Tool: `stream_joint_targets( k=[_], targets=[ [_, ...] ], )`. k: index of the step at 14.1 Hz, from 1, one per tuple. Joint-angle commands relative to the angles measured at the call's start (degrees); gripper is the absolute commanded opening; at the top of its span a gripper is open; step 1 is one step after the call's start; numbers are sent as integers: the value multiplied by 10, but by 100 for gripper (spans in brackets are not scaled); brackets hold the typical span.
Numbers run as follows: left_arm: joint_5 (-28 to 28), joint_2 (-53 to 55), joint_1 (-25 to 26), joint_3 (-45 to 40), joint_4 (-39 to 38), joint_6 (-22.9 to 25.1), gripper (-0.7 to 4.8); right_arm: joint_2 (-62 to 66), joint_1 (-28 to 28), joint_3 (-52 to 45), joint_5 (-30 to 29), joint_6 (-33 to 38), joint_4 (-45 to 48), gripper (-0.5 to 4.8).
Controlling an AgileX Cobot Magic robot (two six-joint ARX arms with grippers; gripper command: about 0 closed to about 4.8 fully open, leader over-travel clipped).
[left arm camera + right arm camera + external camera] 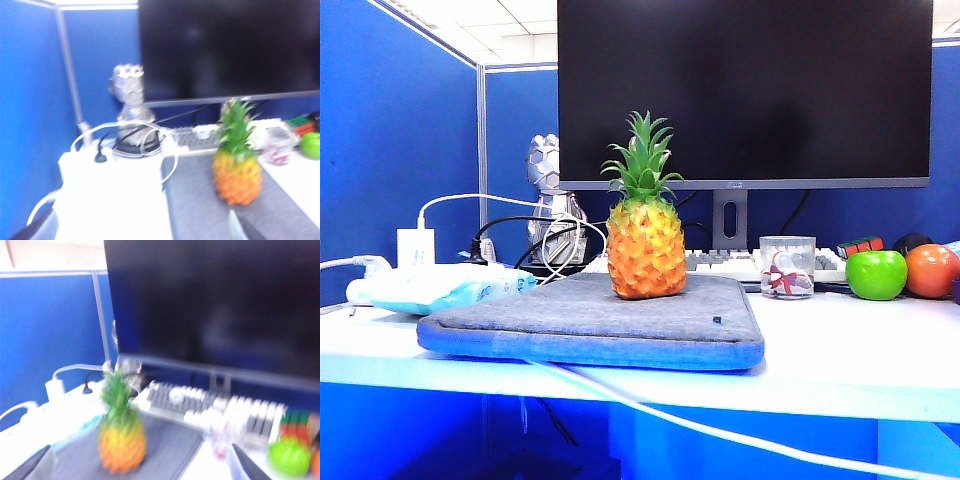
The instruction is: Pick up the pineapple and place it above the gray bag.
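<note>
Exterior view shows the pineapple standing upright on the gray bag on the white surface, while the left pincer and right pincer are both spread wide, holding nothing, back from the fruit.

Monitor looms behind pineapple; its front and sides stand open.
</note>
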Motion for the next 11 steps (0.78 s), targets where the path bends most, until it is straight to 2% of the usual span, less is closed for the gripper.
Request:
stream_joint_targets(
  k=[1, 4, 7, 8, 11],
  targets=[
    [-11, -63, 0, -65, 33, -12, 479, -94, 0, -93, 34, 56, 19, 479],
    [-27, -83, 0, -86, 35, -61, 479, -168, 0, -178, 37, 112, 19, 479],
    [-31, -83, 0, -116, 35, -78, 479, -189, 0, -226, 56, 167, 33, 479],
    [-31, -83, 0, -132, 34, -100, 479, -189, 0, -232, 59, 172, 33, 479],
    [-33, -83, 0, -163, 29, -106, 479, -189, 0, -254, 60, 168, 31, 479]
  ],
)
